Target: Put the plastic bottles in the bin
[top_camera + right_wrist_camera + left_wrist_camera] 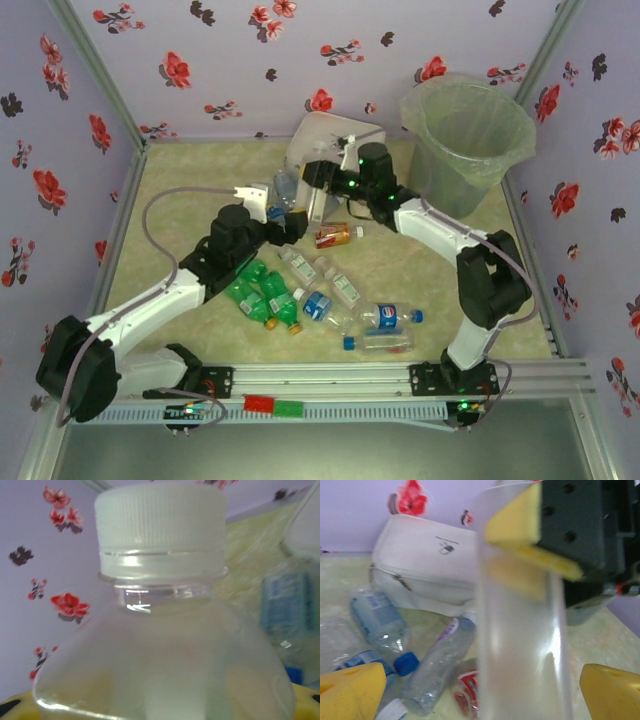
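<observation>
My right gripper (316, 192) is shut on a clear, white-capped plastic bottle (160, 645), held upright above the table's back middle. Its yellow pad (517, 522) presses that bottle (520, 645) in the left wrist view. My left gripper (289, 218) is open, a yellow finger (350, 690) on each side of the same bottle without touching. Below lie an amber bottle (338, 236), green bottles (262, 297) and several clear blue-labelled bottles (390, 317). The grey-green bin (468, 140) stands at the back right.
A white rounded box (325, 140) lies flat on the table near the back wall just behind both grippers. Three clear bottles (437, 665) and a red-labelled one (467, 692) lie under the left gripper. Flowered walls close in three sides; a metal rail (400, 375) runs along the near edge.
</observation>
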Available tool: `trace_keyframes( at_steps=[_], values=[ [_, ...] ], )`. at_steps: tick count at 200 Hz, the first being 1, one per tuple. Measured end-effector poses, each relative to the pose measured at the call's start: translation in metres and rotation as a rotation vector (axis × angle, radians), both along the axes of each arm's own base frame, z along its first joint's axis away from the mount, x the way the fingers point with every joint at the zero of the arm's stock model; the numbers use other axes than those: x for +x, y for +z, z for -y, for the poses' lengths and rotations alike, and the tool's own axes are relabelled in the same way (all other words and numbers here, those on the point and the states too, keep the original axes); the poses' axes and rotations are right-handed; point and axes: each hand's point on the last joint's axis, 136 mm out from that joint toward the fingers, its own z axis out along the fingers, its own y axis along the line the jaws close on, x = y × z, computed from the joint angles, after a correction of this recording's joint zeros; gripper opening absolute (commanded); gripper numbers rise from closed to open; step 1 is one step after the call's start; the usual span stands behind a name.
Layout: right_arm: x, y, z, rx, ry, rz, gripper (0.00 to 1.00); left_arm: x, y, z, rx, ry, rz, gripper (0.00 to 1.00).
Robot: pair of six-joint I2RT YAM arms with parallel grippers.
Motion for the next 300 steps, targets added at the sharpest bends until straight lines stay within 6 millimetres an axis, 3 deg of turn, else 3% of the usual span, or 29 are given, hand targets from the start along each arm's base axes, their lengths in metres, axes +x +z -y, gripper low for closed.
trace_keyframes(
  at_steps=[31, 61, 98, 133, 155, 174, 215, 237, 254, 283, 300],
  values=[
    [0.041, 0.041, 0.067, -0.084, -0.166, 0.061, 0.52, 0.007, -0.007, -0.041, -0.014, 0.178, -0.02, 1.0],
    [0.073, 0.111, 0.145, -0.17, -0.362, 0.176, 0.51, 0.016, -0.034, -0.081, -0.019, 0.34, -0.102, 1.0],
    [0.075, 0.179, 0.233, -0.262, -0.606, 0.302, 0.51, 0.012, -0.065, -0.102, -0.03, 0.431, -0.179, 1.0],
    [0.078, 0.206, 0.293, -0.407, -0.81, 0.378, 0.51, 0.01, -0.075, -0.108, -0.047, 0.461, -0.205, 1.0],
    [0.084, 0.2, 0.319, -0.542, -0.91, 0.392, 0.51, 0.01, -0.075, -0.109, -0.051, 0.464, -0.205, 1.0],
    [0.097, 0.181, 0.339, -0.67, -0.97, 0.371, 0.51, 0.011, -0.074, -0.109, -0.052, 0.464, -0.203, 1.0],
    [0.135, 0.098, 0.366, -0.887, -0.976, 0.218, 0.53, 0.012, -0.077, -0.106, -0.052, 0.453, -0.21, 1.0],
    [0.144, 0.055, 0.372, -0.946, -0.938, 0.122, 0.57, 0.012, -0.084, -0.104, -0.04, 0.445, -0.228, 1.0],
    [0.144, 0.036, 0.373, -0.967, -0.917, 0.074, 0.61, 0.012, -0.087, -0.102, -0.034, 0.433, -0.238, 1.0],
    [0.142, 0.027, 0.373, -0.957, -0.919, 0.035, 0.77, 0.013, -0.08, -0.099, -0.024, 0.419, -0.239, 1.0],
    [0.142, 0.028, 0.371, -0.943, -0.918, 0.033, 0.96, 0.013, -0.076, -0.099, -0.021, 0.416, -0.238, 1.0]
  ],
)
